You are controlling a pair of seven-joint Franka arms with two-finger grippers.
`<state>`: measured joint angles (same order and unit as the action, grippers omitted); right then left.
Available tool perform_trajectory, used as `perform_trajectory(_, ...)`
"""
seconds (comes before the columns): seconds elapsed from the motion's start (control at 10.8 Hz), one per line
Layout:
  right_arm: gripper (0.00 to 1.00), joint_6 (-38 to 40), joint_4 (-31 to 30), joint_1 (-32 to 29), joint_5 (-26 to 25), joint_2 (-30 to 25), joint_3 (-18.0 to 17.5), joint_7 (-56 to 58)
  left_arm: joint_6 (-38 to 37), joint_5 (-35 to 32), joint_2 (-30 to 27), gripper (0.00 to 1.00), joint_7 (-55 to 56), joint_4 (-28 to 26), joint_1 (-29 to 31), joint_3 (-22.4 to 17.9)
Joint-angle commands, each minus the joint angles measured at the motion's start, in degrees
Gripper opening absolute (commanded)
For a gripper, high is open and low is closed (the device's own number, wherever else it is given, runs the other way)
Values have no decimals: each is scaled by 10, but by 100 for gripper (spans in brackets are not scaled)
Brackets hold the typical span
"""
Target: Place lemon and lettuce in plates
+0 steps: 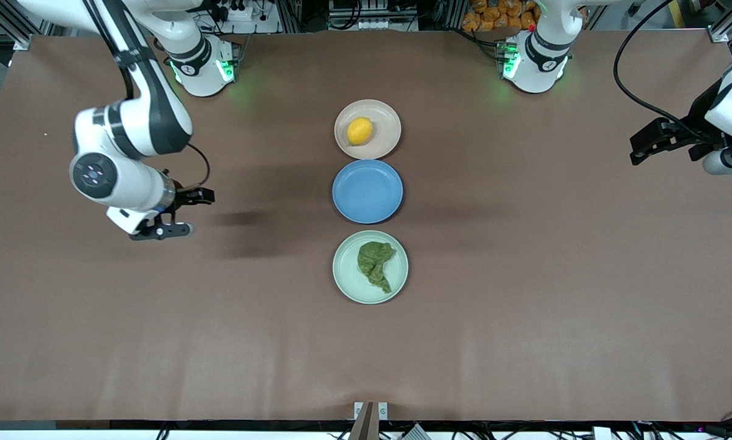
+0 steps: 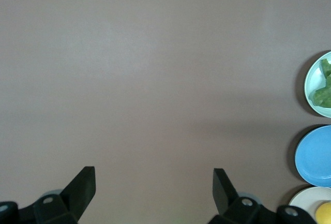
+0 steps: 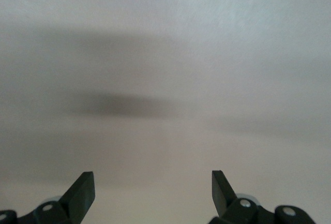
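— Where are the lemon [image 1: 359,131] and the lettuce [image 1: 375,264]?
— Lemon on the beige-pink plate [image 1: 383,142], lettuce on the mint green plate [image 1: 347,278], a blue plate [image 1: 367,192] between.
— The grippers?
— Left gripper [image 1: 639,145] and right gripper [image 1: 185,212] hang over bare table [image 1: 524,305], well apart from the plates, jaws spread and holding nothing.

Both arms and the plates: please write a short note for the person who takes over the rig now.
Left gripper: open, holds nothing, over bare table at the left arm's end.
Right gripper: open, holds nothing, over bare table at the right arm's end.
Lemon lies in the beige plate; lettuce lies in the green plate. Blue plate between them holds nothing.
Both placements look done; nothing seems left.
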<state>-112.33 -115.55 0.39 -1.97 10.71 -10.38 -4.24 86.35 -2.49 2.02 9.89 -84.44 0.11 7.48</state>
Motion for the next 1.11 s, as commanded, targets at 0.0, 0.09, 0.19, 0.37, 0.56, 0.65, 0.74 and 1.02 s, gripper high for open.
perform_trajectory(0.0,100,-1,-24,-19,-10,-86,-13,41,-5,-3,-11,100,-25,-8,4,-1)
perform_trajectory(0.09,100,4,-24,-17,-9,-105,-14,41,-5,-5,-12,100,-25,-8,4,-2)
perform_trajectory(0.19,100,4,-23,-17,-10,-126,-13,41,-5,-5,-13,100,-25,-10,5,-3)
perform_trajectory(0.37,100,5,-2,-20,-10,-148,-6,44,-14,-6,-14,100,-35,-12,12,-3)
perform_trajectory(0.56,100,22,34,-20,-8,-148,17,43,-22,-7,-18,100,-41,-11,19,-3)
perform_trajectory(0.65,100,42,60,-19,-6,-148,28,43,-25,-8,-18,100,-51,-8,21,-1)
perform_trajectory(0.74,100,62,84,-17,-2,-148,40,42,-25,-9,-19,100,-76,-8,21,0)
perform_trajectory(1.02,100,147,163,3,55,-152,101,43,-25,-8,-19,100,-74,-6,22,-3)
